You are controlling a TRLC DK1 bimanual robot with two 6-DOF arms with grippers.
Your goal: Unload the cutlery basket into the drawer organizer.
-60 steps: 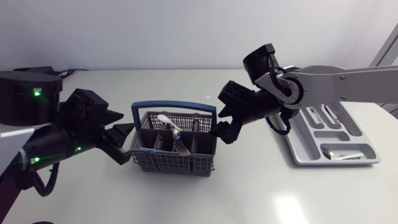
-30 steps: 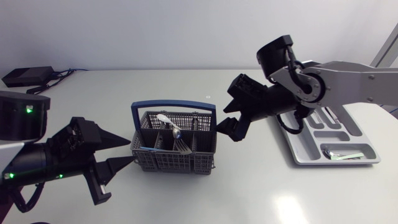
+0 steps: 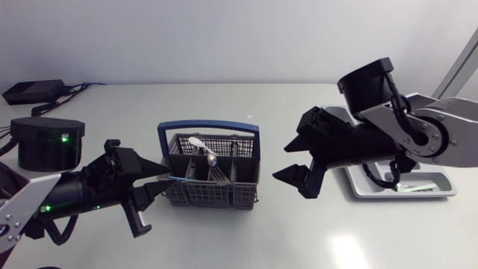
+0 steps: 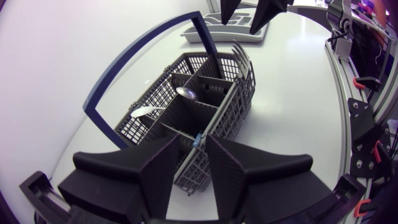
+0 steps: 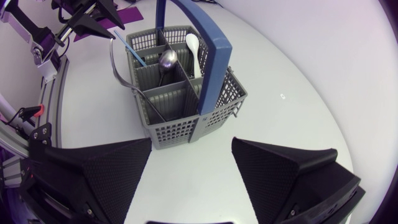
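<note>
Left gripper (image 4: 194,143) is closing on the thin blue utensil handle that sticks out over the end wall of the cutlery basket (image 3: 211,179). Right gripper (image 3: 281,161) hangs wide open and empty over the table (image 3: 246,239), between it and the drawer organizer (image 3: 403,195). A white spoon (image 3: 196,142), metal spoon (image 3: 212,159) and fork (image 3: 218,178) stand in the basket

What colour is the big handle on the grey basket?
The arched handle is blue, seen best in the right wrist view.
</note>
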